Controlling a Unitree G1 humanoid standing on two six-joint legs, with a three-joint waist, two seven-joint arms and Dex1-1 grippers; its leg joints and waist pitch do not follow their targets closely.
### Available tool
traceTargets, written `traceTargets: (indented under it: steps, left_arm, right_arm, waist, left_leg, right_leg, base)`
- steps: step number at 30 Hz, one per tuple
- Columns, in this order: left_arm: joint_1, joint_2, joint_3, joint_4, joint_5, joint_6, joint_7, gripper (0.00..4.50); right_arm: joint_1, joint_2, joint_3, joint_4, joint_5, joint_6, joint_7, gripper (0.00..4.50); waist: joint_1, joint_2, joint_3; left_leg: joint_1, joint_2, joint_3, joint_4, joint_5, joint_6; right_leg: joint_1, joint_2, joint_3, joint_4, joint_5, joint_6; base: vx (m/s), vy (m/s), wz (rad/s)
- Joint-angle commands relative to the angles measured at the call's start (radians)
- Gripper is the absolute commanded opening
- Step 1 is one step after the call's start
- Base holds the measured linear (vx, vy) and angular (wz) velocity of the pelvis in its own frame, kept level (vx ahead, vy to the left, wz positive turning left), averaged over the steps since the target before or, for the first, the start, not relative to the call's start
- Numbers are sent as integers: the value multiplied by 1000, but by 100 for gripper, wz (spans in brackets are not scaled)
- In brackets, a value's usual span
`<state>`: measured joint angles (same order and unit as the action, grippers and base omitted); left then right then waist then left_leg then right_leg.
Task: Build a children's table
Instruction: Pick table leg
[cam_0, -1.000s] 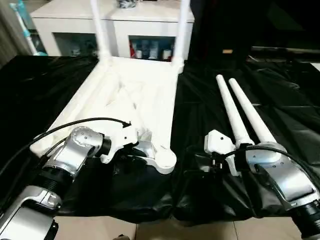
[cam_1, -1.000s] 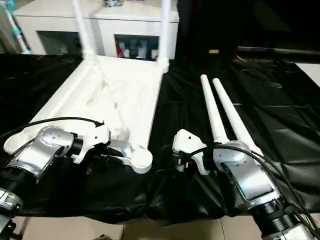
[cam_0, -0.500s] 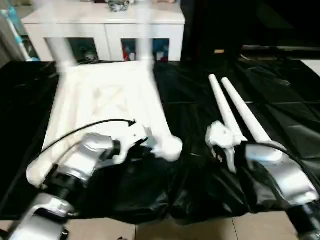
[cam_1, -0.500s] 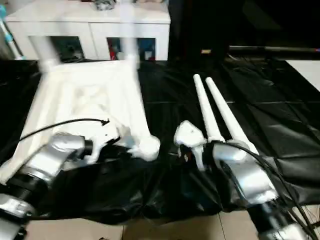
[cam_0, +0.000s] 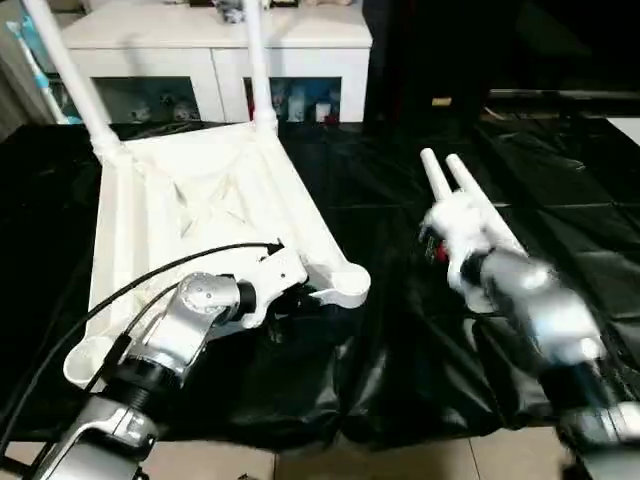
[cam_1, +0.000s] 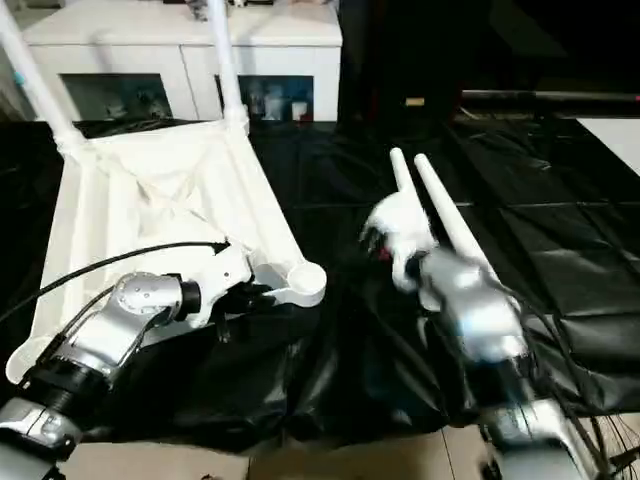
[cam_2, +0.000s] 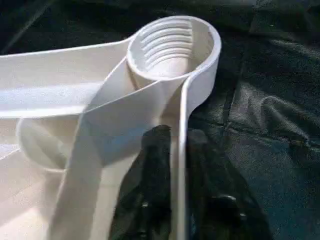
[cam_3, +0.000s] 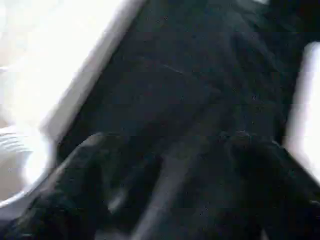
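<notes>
Gripping table rim (cam_2: 181, 165) beside threaded socket (cam_2: 170, 47)

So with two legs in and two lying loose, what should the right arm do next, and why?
Probably lower the open right gripper onto the nearer loose leg and close. The left gripper already pinches the tabletop's rim beside an empty threaded socket.
</notes>
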<state>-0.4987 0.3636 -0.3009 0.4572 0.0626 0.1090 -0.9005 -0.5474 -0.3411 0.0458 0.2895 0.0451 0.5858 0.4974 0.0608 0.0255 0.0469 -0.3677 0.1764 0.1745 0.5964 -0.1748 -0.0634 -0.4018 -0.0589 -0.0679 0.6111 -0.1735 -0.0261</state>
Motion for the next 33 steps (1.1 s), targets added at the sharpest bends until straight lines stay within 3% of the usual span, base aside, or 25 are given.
traceTargets:
  steps: [1, 2, 6, 8, 9, 14, 18, 23, 29, 33]
  left_arm:
    - [-1, 36, 45, -32, -10, -12, 16, 99]
    - [-1, 44, 53, -42, -16, -15, 13, 124]
    - [6, 78, 84, -111, -42, -9, -7, 152]
    - [14, 91, 97, -168, -67, -5, -32, 174]
    - [21, 98, 101, -212, -87, 9, -55, 174]
    - [44, 124, 81, -350, -145, 94, -132, 182]
    - [68, 144, 49, -478, -173, 176, -169, 182]
    - [69, 150, 45, -532, -191, 216, -173, 186]
    - [75, 168, 54, -592, -199, 270, -167, 186]
    - [75, 175, 54, -596, -200, 277, -159, 186]
  right_arm:
    - [-27, 0, -17, 44, -9, 37, -48, 412]
    - [-41, 2, -20, 66, -15, 37, -66, 435]
    - [-124, 10, -45, 199, -49, 52, -169, 449]
    - [-183, 7, -53, 283, -77, 117, -238, 450]
    - [-218, 6, -59, 331, -75, 163, -246, 450]
    - [-257, 5, -67, 413, -60, 208, -257, 450]
    - [-281, 6, -97, 512, -30, 224, -242, 450]
    - [-303, 2, -117, 593, -35, 222, -276, 403]
    - [-321, -3, -133, 651, -25, 209, -290, 352]
    - [-334, 0, -149, 676, -18, 195, -297, 319]
  waist:
    - [5, -5, -66]
    - [4, -6, -65]
    - [-2, -9, -65]
    - [-2, -9, -65]
    - [-1, -9, -64]
    - [9, -14, -65]
    - [8, -19, -60]
    - [4, -24, -56]
    - [2, -27, -58]
    - [3, -28, -57]
  left_leg:
    - [11, 44, -20, -65, -212, 24]
    - [11, 45, -21, -66, -213, 22]
    - [10, 41, -19, -64, -213, 11]
    - [13, 41, -18, -63, -198, 5]
    - [13, 42, -16, -64, -198, 6]
    - [10, 47, -11, -61, -165, 11]
    - [11, 46, -9, -62, -182, 8]
    - [10, 43, -11, -63, -213, -12]
    - [9, 43, -10, -62, -197, -10]
    - [9, 42, -10, -62, -213, -13]
  right_leg:
    - [53, -80, 50, -78, -238, -179]
    - [52, -80, 50, -76, -240, -181]
    - [53, -82, 49, -76, -274, -184]
    - [51, -80, 50, -72, -265, -193]
    - [49, -79, 51, -74, -263, -193]
    - [49, -81, 53, -62, -193, -210]
    - [49, -78, 52, -66, -224, -204]
    - [48, -79, 52, -72, -298, -178]
    - [48, -76, 51, -66, -256, -184]
    - [48, -76, 50, -69, -278, -178]
  base:
    - [0, 0, 0]
    - [0, 0, 0]
    - [0, 0, 0]
    - [0, 0, 0]
    - [0, 0, 0]
    - [0, 0, 0]
    - [0, 0, 0]
    - [0, 0, 0]
    - [0, 0, 0]
    - [0, 0, 0]
